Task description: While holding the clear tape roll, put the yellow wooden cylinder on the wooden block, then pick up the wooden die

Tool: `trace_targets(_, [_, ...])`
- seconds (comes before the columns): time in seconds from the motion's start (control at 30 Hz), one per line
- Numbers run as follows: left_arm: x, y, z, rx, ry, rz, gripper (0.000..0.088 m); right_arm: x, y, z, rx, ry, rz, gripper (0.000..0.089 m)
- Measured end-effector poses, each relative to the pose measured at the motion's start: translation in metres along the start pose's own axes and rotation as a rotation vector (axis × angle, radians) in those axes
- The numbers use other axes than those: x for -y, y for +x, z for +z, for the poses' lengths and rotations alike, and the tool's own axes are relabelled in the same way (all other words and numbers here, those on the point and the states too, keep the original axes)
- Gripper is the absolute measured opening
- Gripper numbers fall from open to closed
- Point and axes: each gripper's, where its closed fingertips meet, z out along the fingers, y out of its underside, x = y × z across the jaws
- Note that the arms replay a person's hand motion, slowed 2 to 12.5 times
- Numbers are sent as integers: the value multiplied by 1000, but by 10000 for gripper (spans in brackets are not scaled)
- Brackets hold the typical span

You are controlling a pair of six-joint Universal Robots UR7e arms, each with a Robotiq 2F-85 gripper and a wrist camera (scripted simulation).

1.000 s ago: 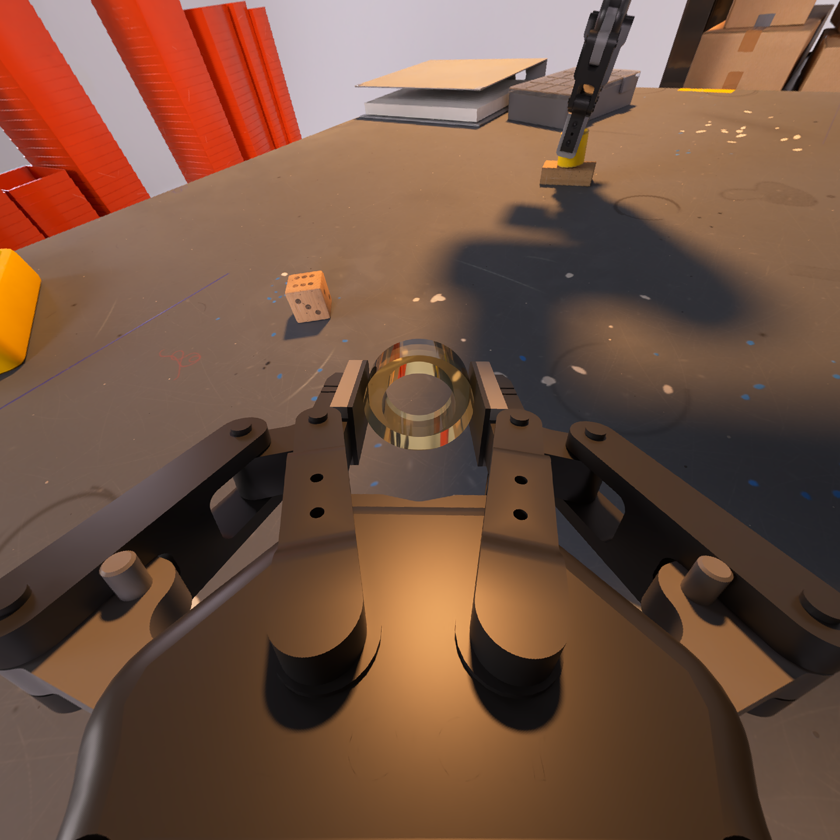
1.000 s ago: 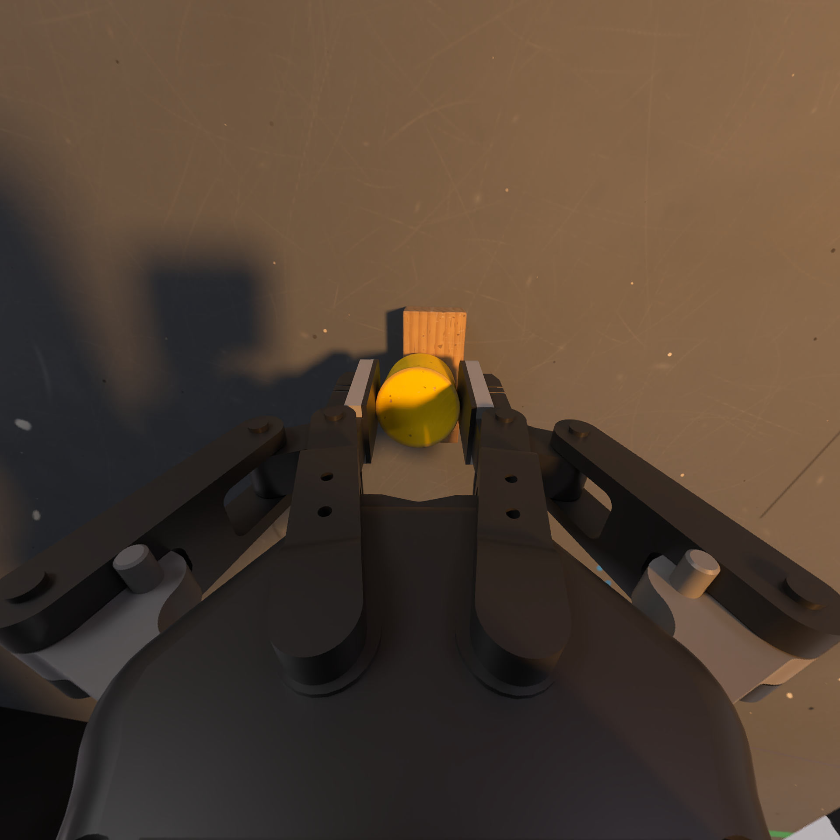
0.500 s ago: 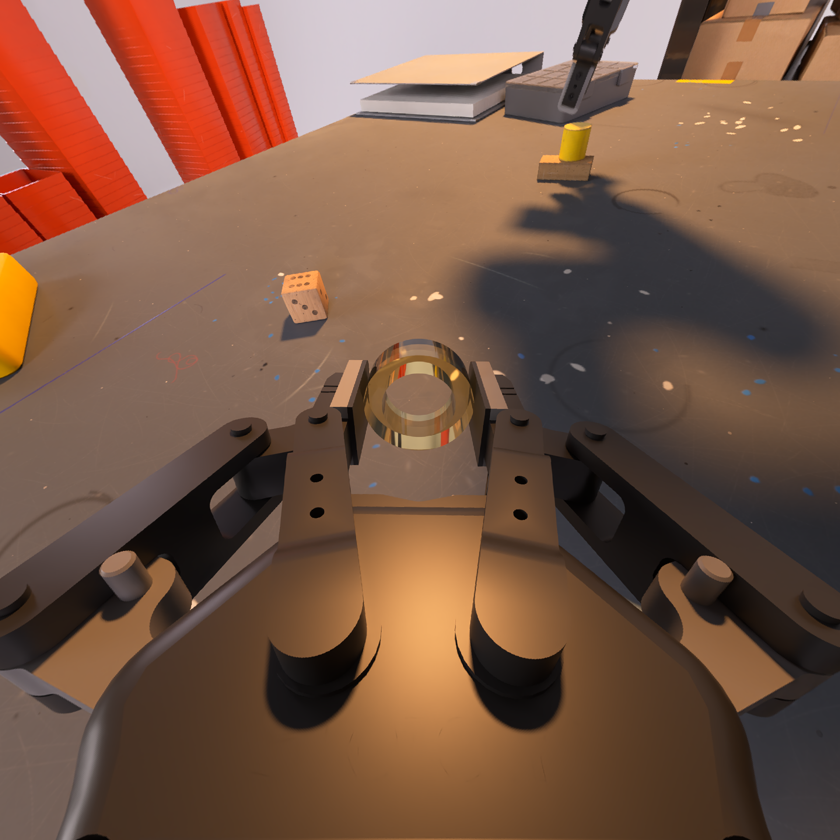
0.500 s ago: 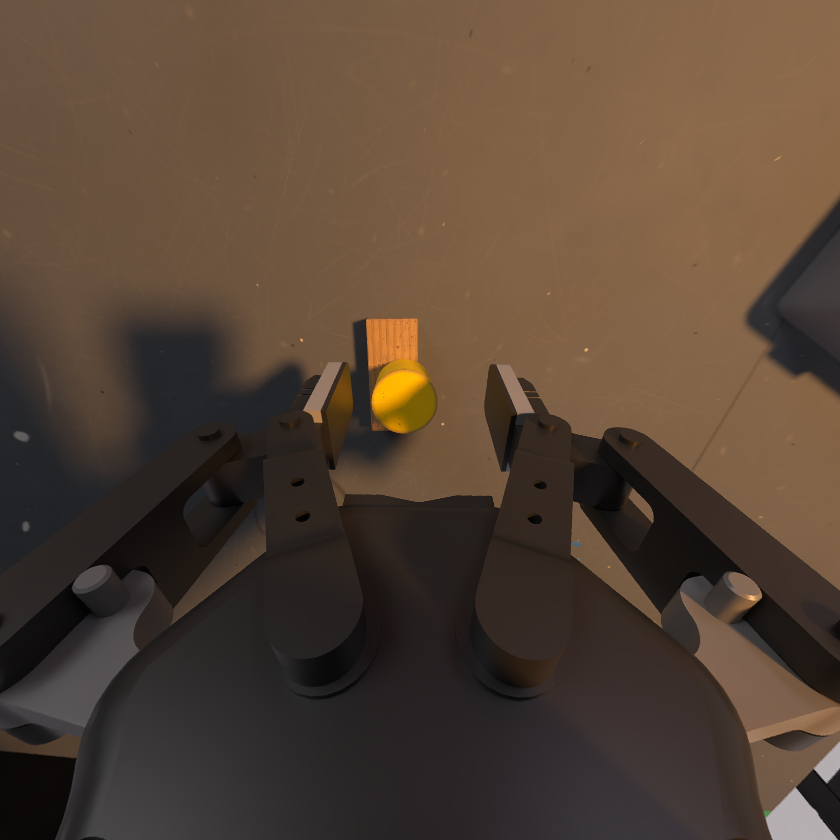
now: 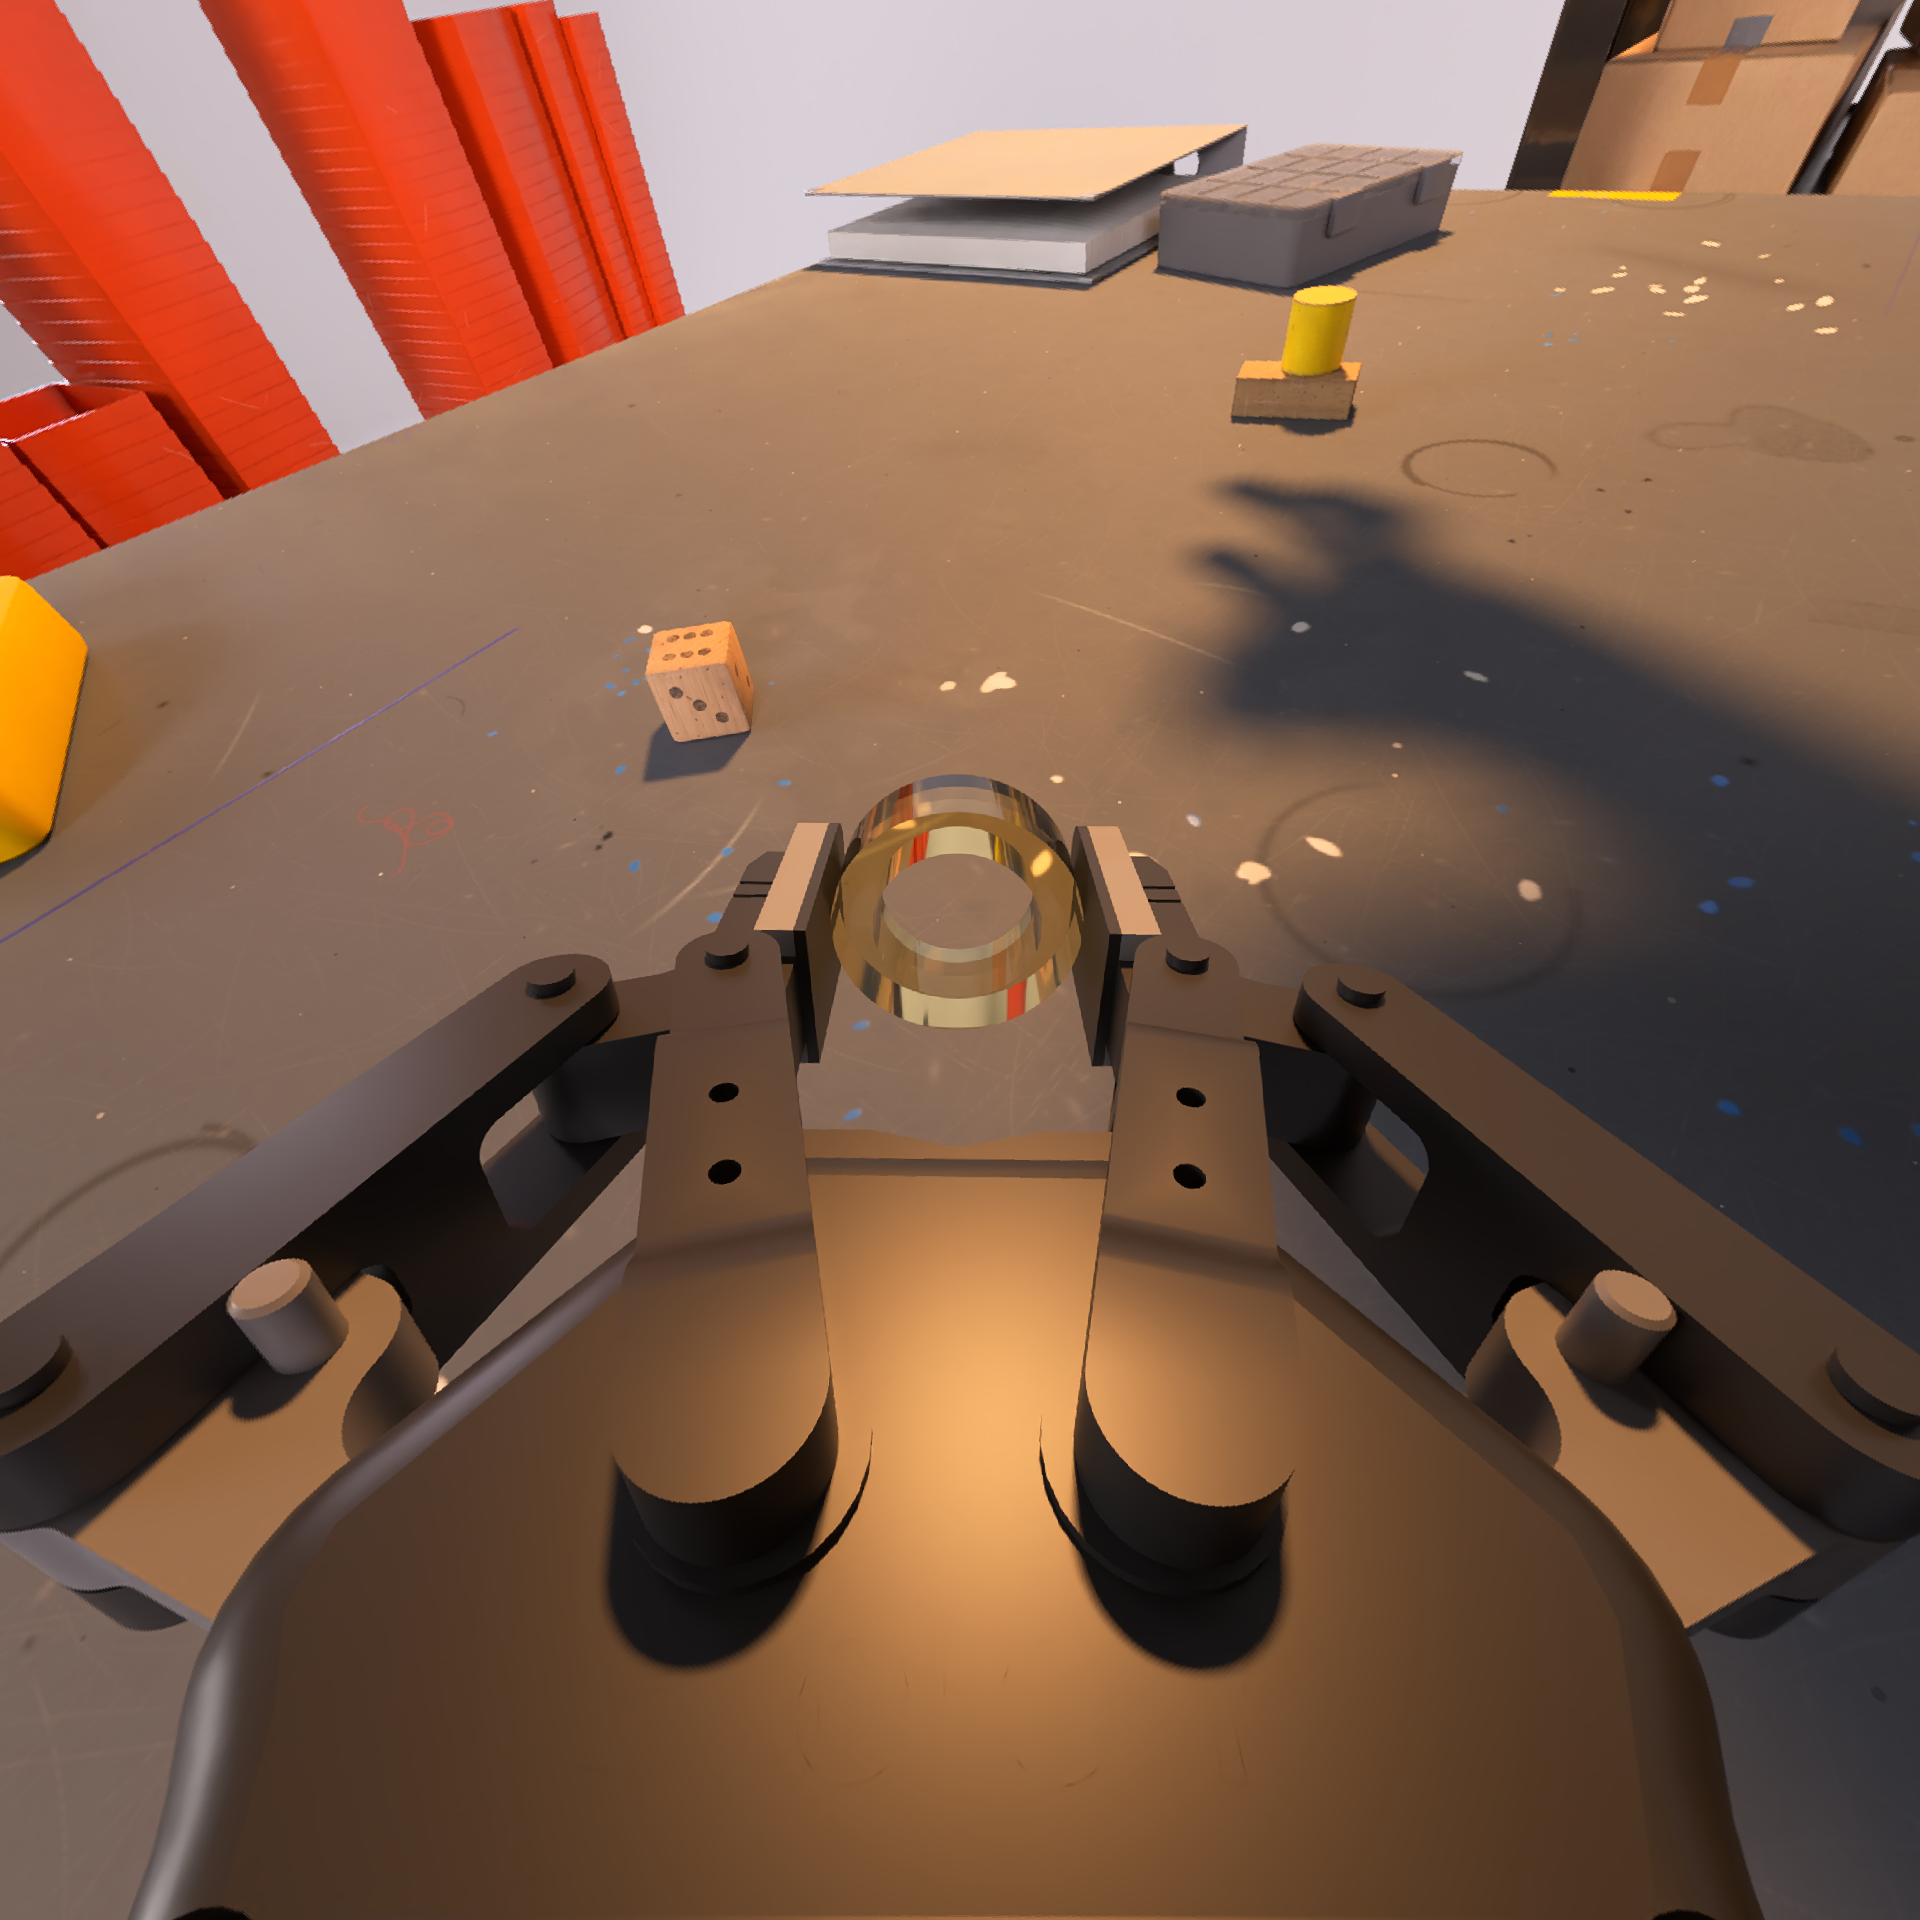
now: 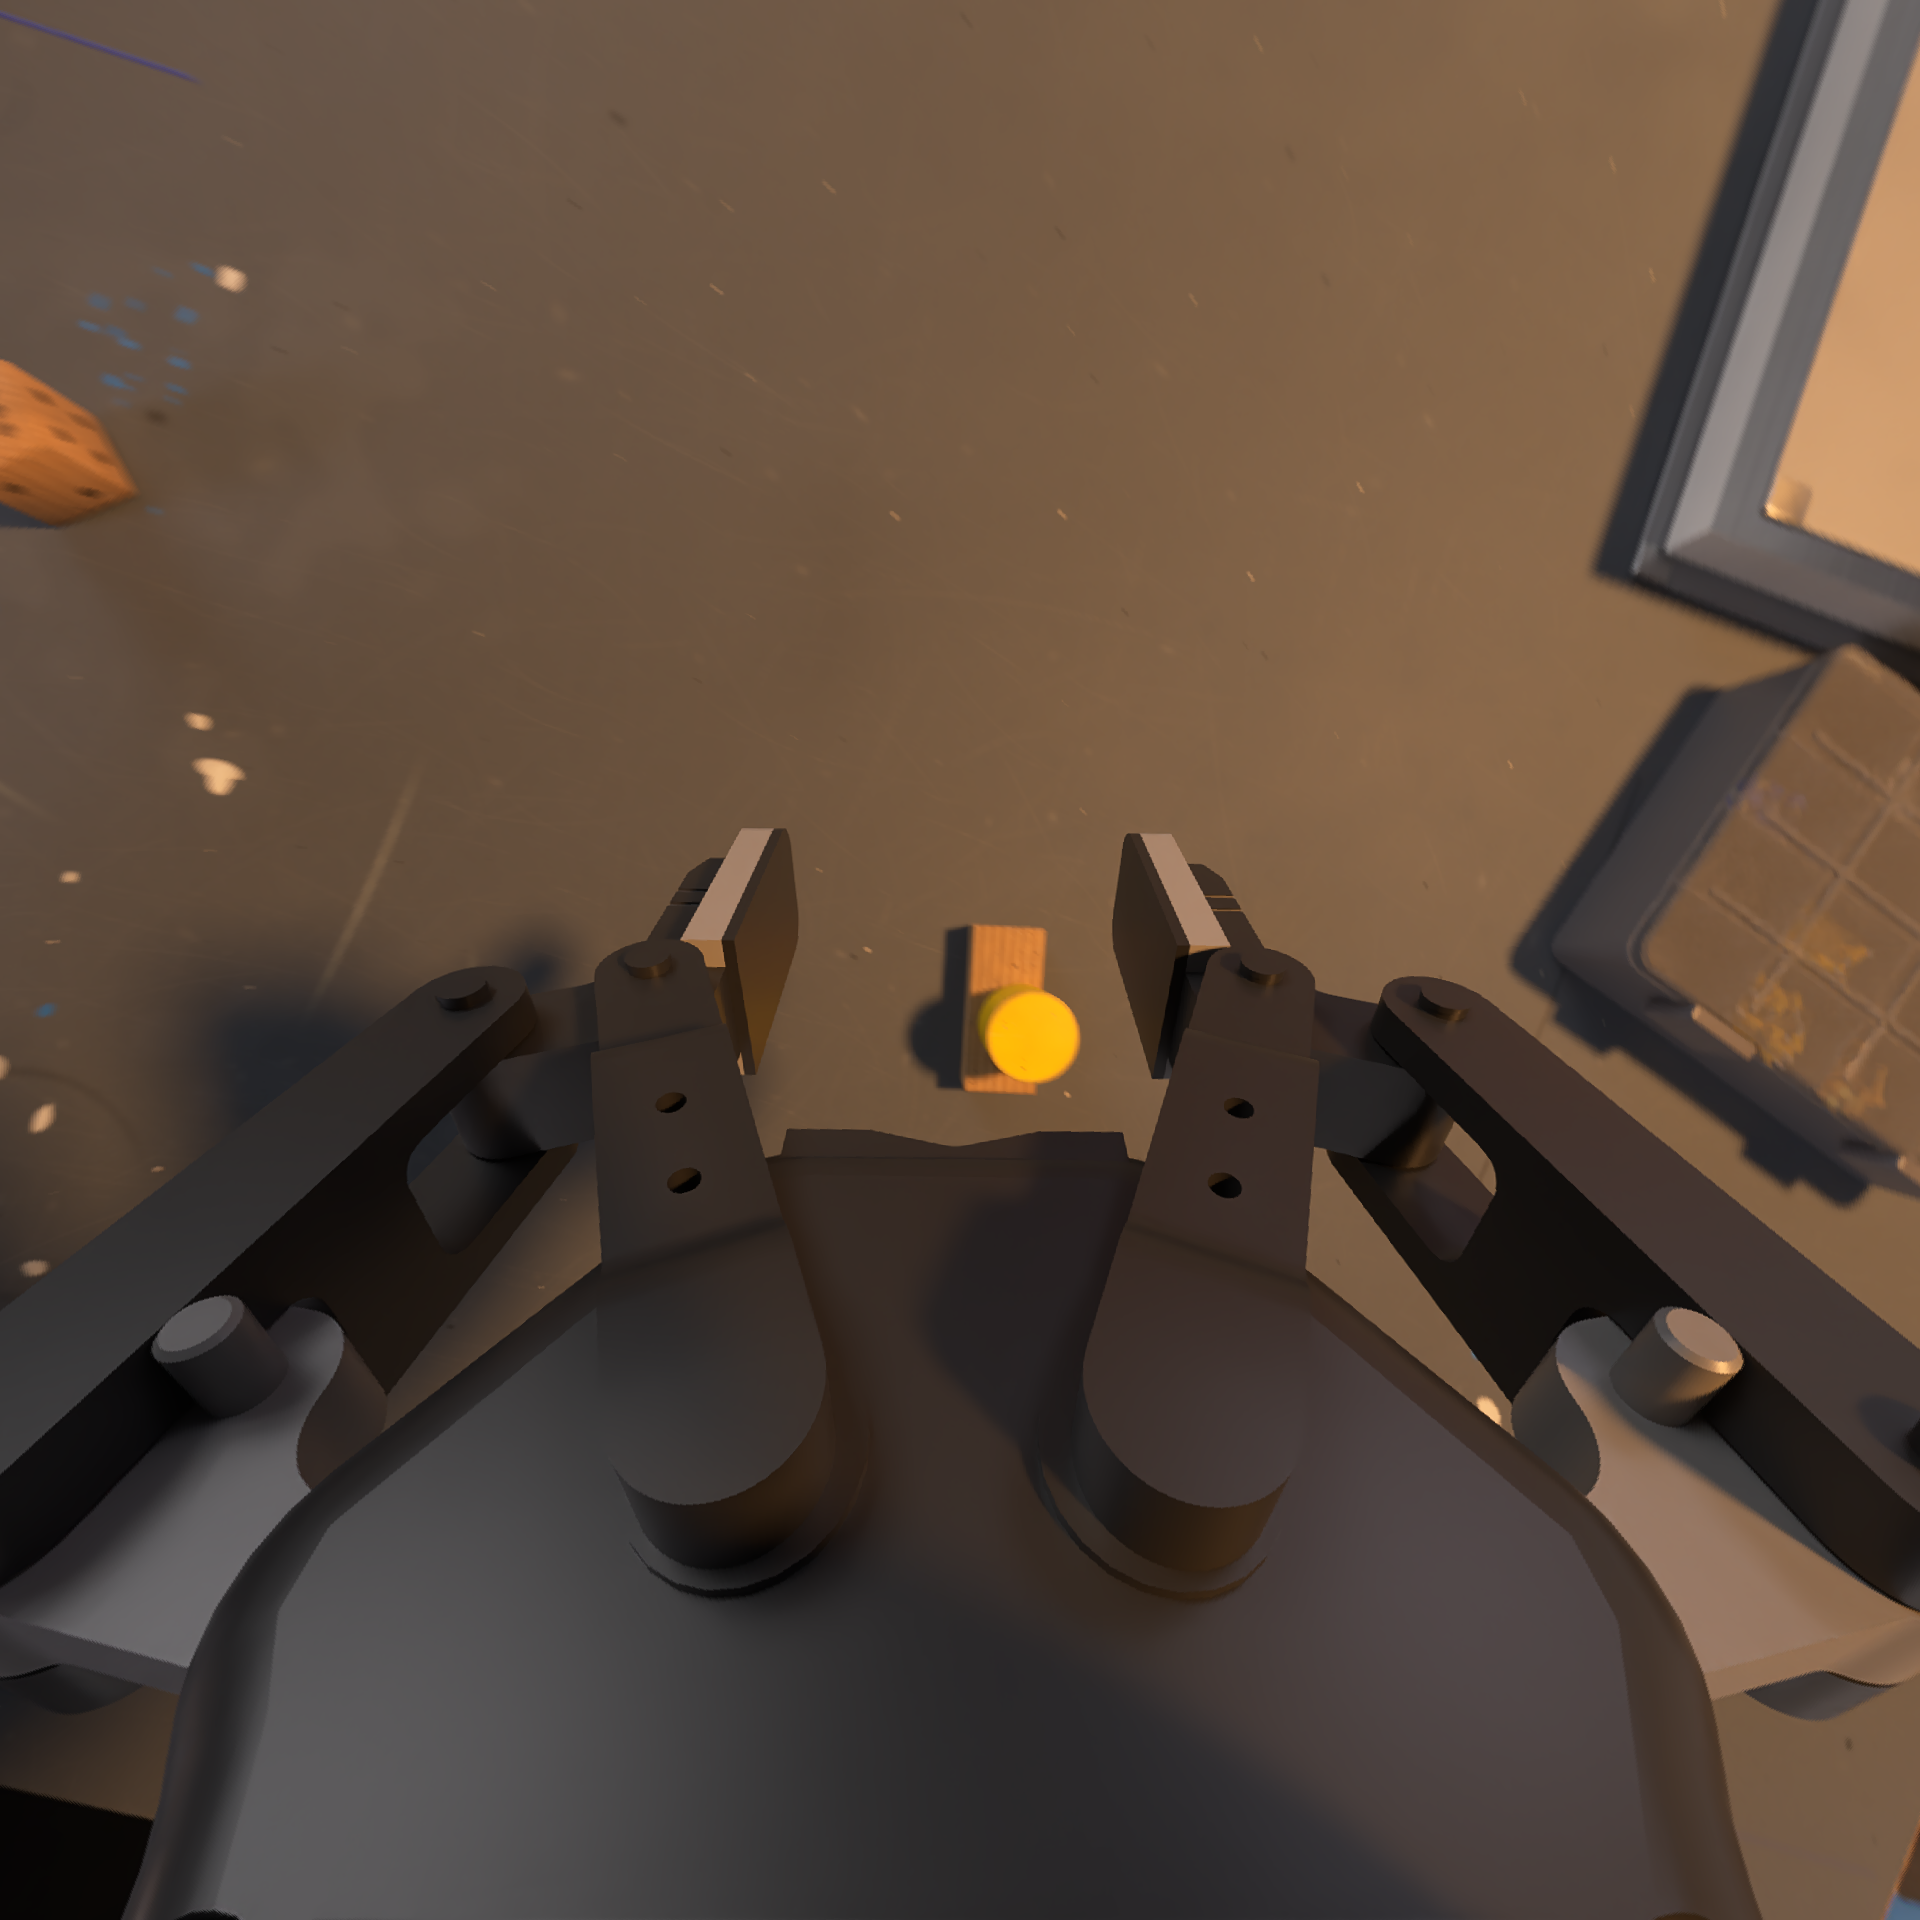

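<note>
On the scuffed brown table [image 5: 935, 499], the yellow wooden cylinder [image 5: 1317, 328] is seen upright on the flat wooden block [image 5: 1294, 393]; the clear amber-tinted tape roll [image 5: 956, 902] is pinched by the left gripper [image 5: 956, 883]; the right gripper [image 6: 954, 935] is spread, empty, and the dotted wooden die [image 6: 47, 449], at its ten o'clock, is not yet picked up.

The left gripper [image 5: 956, 904] clamps the tape roll [image 5: 956, 902] between both pads, its hole facing the camera, above the table [image 5: 935, 499]. The die [image 5: 699, 681] sits on the table ahead and left. Far ahead to the right, the yellow cylinder [image 5: 1317, 328] stands upright on the block [image 5: 1294, 391], near its right end.
</note>
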Motion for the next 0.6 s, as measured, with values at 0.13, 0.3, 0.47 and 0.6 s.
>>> trace_targets(0.13, [0,0,1,0,0,-3,386,21,-32,-10,61,49,-69,550])
trace_targets(0.3, [2,1,1,-5,7,-18,386,40,-78,-10,133,76,-188,553])
trace_targets(0.47, [5,5,2,-20,24,-51,386,54,-126,3,188,85,-299,559])
trace_targets(0.6, [9,7,2,-30,38,-74,386,59,-166,20,247,66,-359,577])
